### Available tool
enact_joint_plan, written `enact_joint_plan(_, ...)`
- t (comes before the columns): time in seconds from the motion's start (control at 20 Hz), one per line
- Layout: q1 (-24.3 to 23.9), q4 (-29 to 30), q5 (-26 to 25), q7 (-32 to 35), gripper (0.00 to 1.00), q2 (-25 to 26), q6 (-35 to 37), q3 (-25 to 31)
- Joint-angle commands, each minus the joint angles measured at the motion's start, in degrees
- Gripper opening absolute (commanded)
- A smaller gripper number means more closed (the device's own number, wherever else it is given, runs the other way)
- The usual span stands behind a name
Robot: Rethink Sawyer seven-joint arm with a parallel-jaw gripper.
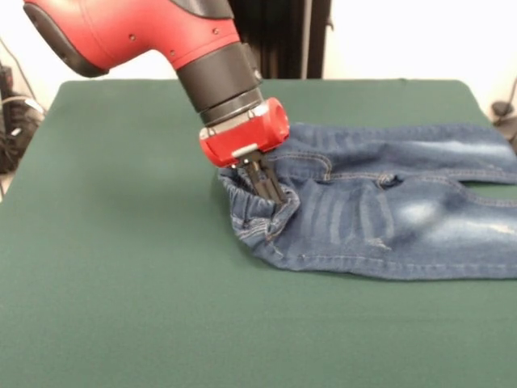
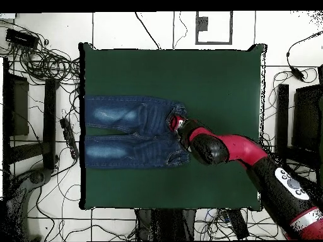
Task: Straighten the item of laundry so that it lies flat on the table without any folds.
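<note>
The item of laundry (image 1: 388, 210) is a small pair of blue denim jeans with pale faded patches, lying on the dark green table (image 1: 121, 259). Its legs run off to the right in the front view. My gripper (image 1: 271, 192) is tilted down at the elastic waistband, fingers close together and pinching the rumpled waistband edge, which is bunched and slightly raised there. From overhead, the jeans (image 2: 126, 132) stretch left from the gripper (image 2: 177, 123) to the left edge of the table (image 2: 214, 75). The fingertips are sunk in the cloth.
Cables and dark equipment (image 2: 38, 63) lie on the floor around the table in the overhead view. Green cloth extends wide to the left of the jeans in the front view. My arm (image 2: 240, 151) crosses the table's lower right from overhead.
</note>
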Motion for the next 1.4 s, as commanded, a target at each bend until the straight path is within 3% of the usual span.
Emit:
enact_joint_plan(0.05,4.1,-3.4,-0.8,-8.3,0.0,0.5,7.1,4.0)
enact_joint_plan(0.5,3.7,-2.5,-0.1,-6.1,0.0,-5.0,8.0,1.5)
enact_joint_plan(0.85,-5.2,-3.4,-1.3,-16.5,0.0,-6.1,15.6,2.2)
enact_joint_plan(1.2,-10.8,-12.3,-2.7,-30.7,0.0,1.7,23.4,6.6)
enact_joint_plan(1.4,-11.6,-16.1,-3.1,-35.2,0.0,6.3,25.2,8.3)
